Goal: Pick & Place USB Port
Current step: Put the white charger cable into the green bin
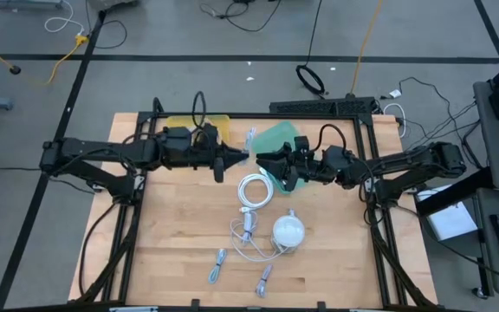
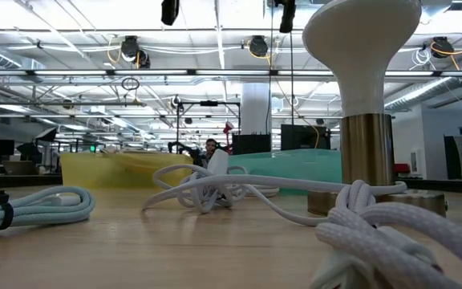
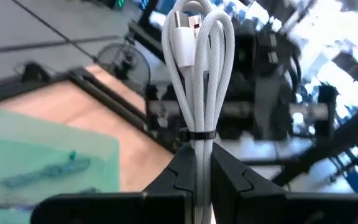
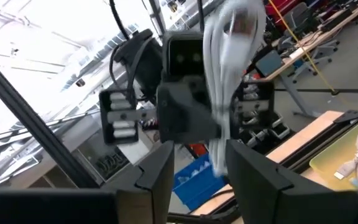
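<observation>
**Above the back of the worktop, a cable bundle hangs between two pincers**

Over the rear middle of the worktop, the left pincer is clenched on the lower end of a bundled white USB cable, a folded hank tied at its waist by a dark strap. In the left wrist view the two dark fingers pinch the bundle just below that strap, and the loops and white plug stand out across the fingers' own line. The bundle's long axis therefore runs across the left arm's reach, not pointing toward the right arm.

The right pincer faces it almost tip to tip, near the green tray. Its fingers are released, standing apart with a gap between them; in the right wrist view the white bundle hangs in that gap but seems to touch neither finger. I judge this a handover in mid-air, the right jaws not yet closed.

The move ahead turns on that alignment: the bundle lies straight in front of the right pincer, side on, so the right arm is the nearer taker while the left holds. A yellow tray sits behind the left arm. Other coiled white cables, a mushroom-shaped lamp and two pale blue cables lie on the worktop nearer the front.
</observation>
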Controlling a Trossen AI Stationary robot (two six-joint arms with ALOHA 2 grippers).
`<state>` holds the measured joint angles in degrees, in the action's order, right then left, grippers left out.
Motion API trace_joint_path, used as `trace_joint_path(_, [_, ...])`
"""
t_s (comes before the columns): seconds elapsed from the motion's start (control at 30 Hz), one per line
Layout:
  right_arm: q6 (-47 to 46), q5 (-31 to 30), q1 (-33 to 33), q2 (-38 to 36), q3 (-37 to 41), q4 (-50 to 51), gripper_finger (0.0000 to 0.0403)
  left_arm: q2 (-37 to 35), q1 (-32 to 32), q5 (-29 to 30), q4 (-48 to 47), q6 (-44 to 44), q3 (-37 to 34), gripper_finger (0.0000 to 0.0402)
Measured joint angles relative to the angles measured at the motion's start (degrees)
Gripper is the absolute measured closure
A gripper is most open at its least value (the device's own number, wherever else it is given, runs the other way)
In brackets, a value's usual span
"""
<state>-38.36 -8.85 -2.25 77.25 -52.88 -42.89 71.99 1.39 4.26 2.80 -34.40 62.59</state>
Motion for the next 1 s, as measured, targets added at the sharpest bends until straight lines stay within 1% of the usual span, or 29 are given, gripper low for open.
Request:
trace_joint_path(0.07, [-0.18,0.01,0.33,0.00,0.02,0.00,0.0265,0.07,-1.19,-0.14,-0.54,-0.30,-0.02,0.0383])
trace_joint_path(0.17, [-0.18,-0.01,0.70,0.00,0.00,-0.02,0.0265,1.40,-2.72,0.06,1.49,-0.43,0.00,0.0383])
trace_joint_path(0.33, [-0.62,0.05,0.80,0.00,0.02,1.00,0.0265,2.39,-3.70,0.28,2.88,-1.34,0.10,0.0384])
trace_joint_path(0.43, [-0.96,0.09,0.80,0.00,0.02,1.30,0.0265,2.85,-3.71,0.07,1.70,-1.35,-0.13,0.0384])
trace_joint_path(0.57, [-1.45,0.09,0.80,0.00,0.02,1.20,0.0265,3.45,-3.17,-0.25,2.39,-1.32,0.00,0.0384])
trace_joint_path(1.0, [-1.47,0.01,0.80,0.04,0.07,1.30,0.0266,6.72,-0.62,-4.70,5.19,-1.94,-0.07,0.0384])
